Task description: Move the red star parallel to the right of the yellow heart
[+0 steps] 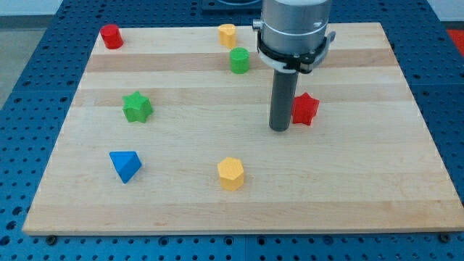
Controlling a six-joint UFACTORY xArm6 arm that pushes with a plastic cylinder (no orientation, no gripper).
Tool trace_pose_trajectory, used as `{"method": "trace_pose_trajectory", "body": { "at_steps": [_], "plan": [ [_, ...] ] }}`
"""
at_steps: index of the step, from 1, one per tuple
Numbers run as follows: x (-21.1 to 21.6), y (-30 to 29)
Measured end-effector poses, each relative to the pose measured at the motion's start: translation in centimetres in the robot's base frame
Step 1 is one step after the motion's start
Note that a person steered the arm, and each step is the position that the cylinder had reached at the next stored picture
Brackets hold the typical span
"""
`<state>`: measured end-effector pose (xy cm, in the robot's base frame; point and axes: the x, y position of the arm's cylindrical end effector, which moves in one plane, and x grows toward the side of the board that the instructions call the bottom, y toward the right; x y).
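The red star (306, 109) lies right of the board's middle. My tip (280, 128) rests on the board just left of the red star, touching or nearly touching its left side. The rod hides part of the star's left edge. The yellow heart (228, 34) sits near the view's top edge, up and to the left of the star. A green cylinder (240, 60) stands just below and right of the heart.
A red cylinder (111, 36) is at the top left. A green star (137, 107) is at the left middle. A blue triangular block (125, 165) is at the lower left. A yellow hexagon (231, 173) is at the bottom centre. The wooden board (377, 181) lies on a blue perforated table.
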<state>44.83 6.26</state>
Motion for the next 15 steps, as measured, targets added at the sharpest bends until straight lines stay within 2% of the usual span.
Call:
{"method": "trace_pose_trajectory", "body": {
  "at_steps": [1, 2, 3, 5, 6, 8, 9, 10, 11, 13, 15],
  "plan": [
    [-2.8, 4.5],
    [-3.3, 7.6],
    [-2.7, 5.4],
    [2.6, 5.6],
    [0.5, 9.8],
    [-7.8, 11.2],
    [-7.5, 11.2],
    [-4.4, 11.3],
    [-4.1, 12.2],
    [-12.2, 13.2],
    [-15.1, 13.2]
  ]
}}
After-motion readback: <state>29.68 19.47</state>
